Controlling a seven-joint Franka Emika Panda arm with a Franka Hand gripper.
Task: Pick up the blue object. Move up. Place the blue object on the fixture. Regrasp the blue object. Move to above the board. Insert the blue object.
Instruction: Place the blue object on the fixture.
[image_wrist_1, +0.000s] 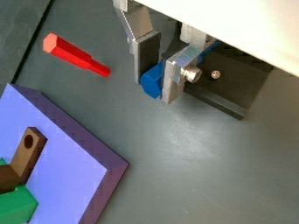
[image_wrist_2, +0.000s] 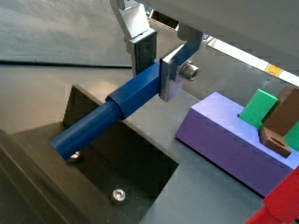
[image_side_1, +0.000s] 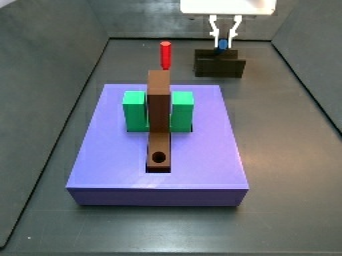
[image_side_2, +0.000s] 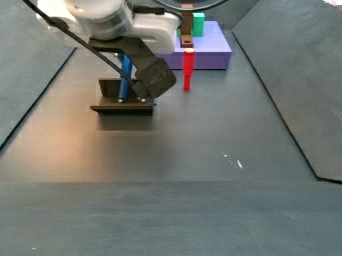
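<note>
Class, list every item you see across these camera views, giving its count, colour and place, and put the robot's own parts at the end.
Blue object: 1, blue, between the gripper's fingers, over the fixture.
Red peg: 1, red, upright on the floor behind the board.
Board: 1, lavender-purple, on the floor.
Green blocks: 2, green, on the board.
Brown bar: 1, brown, with a round hole, on the board.
Fixture: 1, dark, on the floor beyond the board.
Gripper: 1, silver fingers, shut on the blue object above the fixture.
</note>
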